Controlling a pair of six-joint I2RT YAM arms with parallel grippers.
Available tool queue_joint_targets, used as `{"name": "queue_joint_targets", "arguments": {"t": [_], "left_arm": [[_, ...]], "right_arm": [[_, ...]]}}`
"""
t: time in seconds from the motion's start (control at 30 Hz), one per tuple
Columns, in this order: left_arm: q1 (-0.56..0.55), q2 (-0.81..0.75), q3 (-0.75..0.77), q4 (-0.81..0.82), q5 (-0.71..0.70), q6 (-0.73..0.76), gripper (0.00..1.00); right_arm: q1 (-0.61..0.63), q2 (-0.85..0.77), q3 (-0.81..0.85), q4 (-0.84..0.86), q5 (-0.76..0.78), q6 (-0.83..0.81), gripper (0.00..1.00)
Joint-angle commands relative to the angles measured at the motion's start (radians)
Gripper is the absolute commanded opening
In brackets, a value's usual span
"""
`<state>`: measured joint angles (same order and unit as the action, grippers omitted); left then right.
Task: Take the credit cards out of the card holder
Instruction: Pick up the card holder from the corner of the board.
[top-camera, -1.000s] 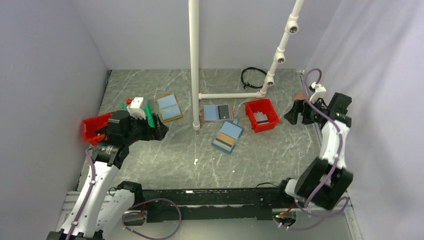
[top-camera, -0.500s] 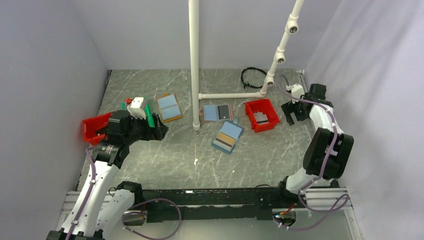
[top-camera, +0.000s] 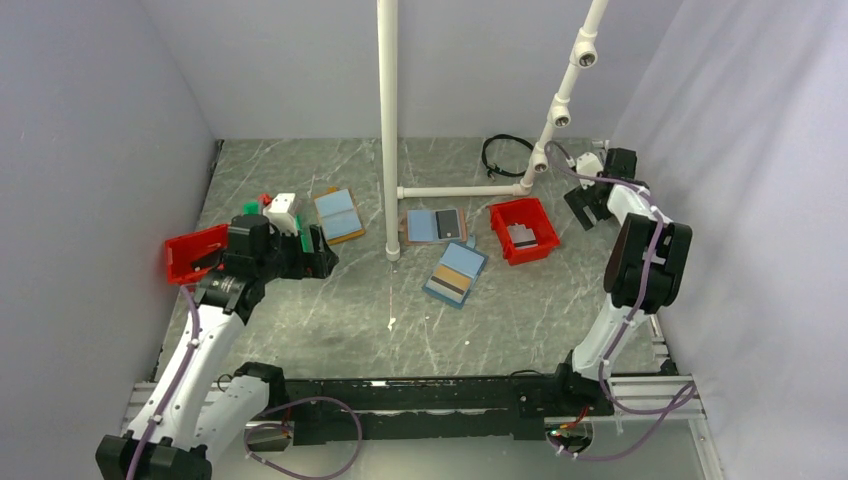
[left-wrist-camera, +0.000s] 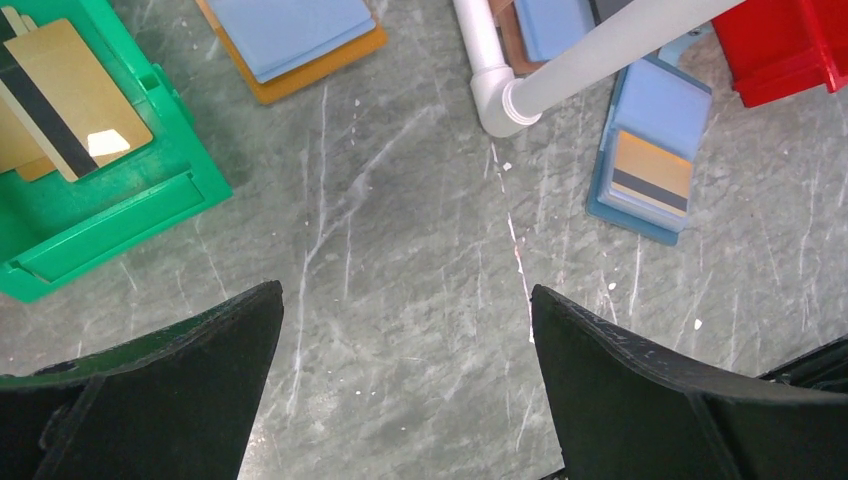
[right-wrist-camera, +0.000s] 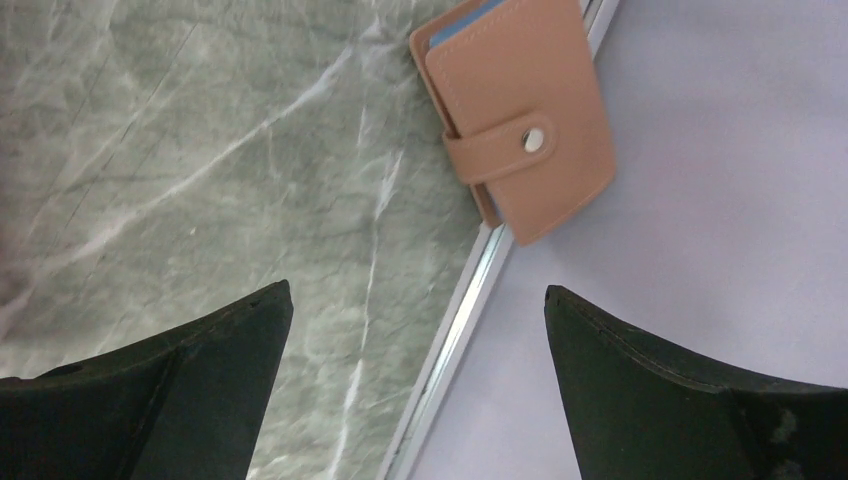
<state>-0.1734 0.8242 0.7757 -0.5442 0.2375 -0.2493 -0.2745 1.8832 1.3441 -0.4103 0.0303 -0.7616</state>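
The card holder lies open and flat in the middle of the table, just right of the white pipe's foot. It has a tan-brown rim, and a dark grey credit card sits in its right half. Part of it shows at the top of the left wrist view, behind the pipe. A light grey card lies in the red bin to its right. My left gripper is open and empty over bare table, left of the holder. My right gripper is open and empty at the right table edge.
A navy-rimmed holder lies in front of the card holder. A tan-rimmed blue holder lies at the left. A green tray holds a gold card. A closed tan snap wallet lies by the right wall. A second red bin stands far left.
My right gripper has come down and turned, still to the right of the red bin. My left gripper has shifted slightly. Both stay open.
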Motion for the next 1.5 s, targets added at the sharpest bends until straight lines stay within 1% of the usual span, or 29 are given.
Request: {"name": "queue_joint_targets", "arguments": {"t": [0.0,0.17,0.3,0.43,0.63,0.73,0.8,0.87,0.97,1.03,1.13,1.27,1.3,1.4,1.47], "left_arm": [[0.005,0.019,0.016,0.010,-0.027,0.024,1.00],[0.005,0.048,0.022,0.000,-0.044,0.024,0.99],[0.005,0.073,0.027,-0.011,-0.054,0.024,1.00],[0.005,0.088,0.029,-0.022,-0.068,0.023,1.00],[0.005,0.092,0.031,-0.025,-0.083,0.022,1.00],[0.005,0.089,0.031,-0.027,-0.095,0.022,1.00],[0.005,0.087,0.031,-0.028,-0.100,0.021,0.99],[0.005,0.086,0.031,-0.030,-0.105,0.019,1.00],[0.005,0.084,0.031,-0.030,-0.104,0.019,0.99],[0.005,0.085,0.031,-0.028,-0.102,0.020,0.99],[0.005,0.087,0.033,-0.028,-0.096,0.021,0.99],[0.005,0.078,0.032,-0.027,-0.088,0.021,1.00],[0.005,0.075,0.033,-0.027,-0.085,0.021,0.99],[0.005,0.061,0.031,-0.023,-0.079,0.021,0.99],[0.005,0.054,0.031,-0.022,-0.073,0.019,1.00]], "right_arm": [[0.024,0.045,0.052,0.077,0.095,-0.118,0.99],[0.020,0.104,0.100,0.074,0.103,-0.198,0.99],[0.020,0.148,0.140,0.097,0.079,-0.221,0.98],[0.021,0.219,0.189,0.117,0.094,-0.240,0.93],[0.023,0.269,0.171,0.224,0.085,-0.328,0.90],[0.024,0.302,0.185,0.249,0.085,-0.357,0.88],[0.024,0.323,0.201,0.241,0.086,-0.367,0.84],[0.025,0.340,0.220,0.212,0.079,-0.368,0.77],[0.026,0.344,0.201,0.186,0.050,-0.380,0.65],[0.029,0.338,0.173,0.188,0.038,-0.390,0.51],[0.029,0.334,0.145,0.191,0.042,-0.386,0.34],[0.029,0.316,0.104,0.222,0.064,-0.366,0.05],[0.029,0.305,0.085,0.241,0.071,-0.359,0.00],[0.030,0.232,0.007,0.319,0.073,-0.344,0.00],[0.031,0.160,-0.054,0.322,0.045,-0.320,0.00]]}}
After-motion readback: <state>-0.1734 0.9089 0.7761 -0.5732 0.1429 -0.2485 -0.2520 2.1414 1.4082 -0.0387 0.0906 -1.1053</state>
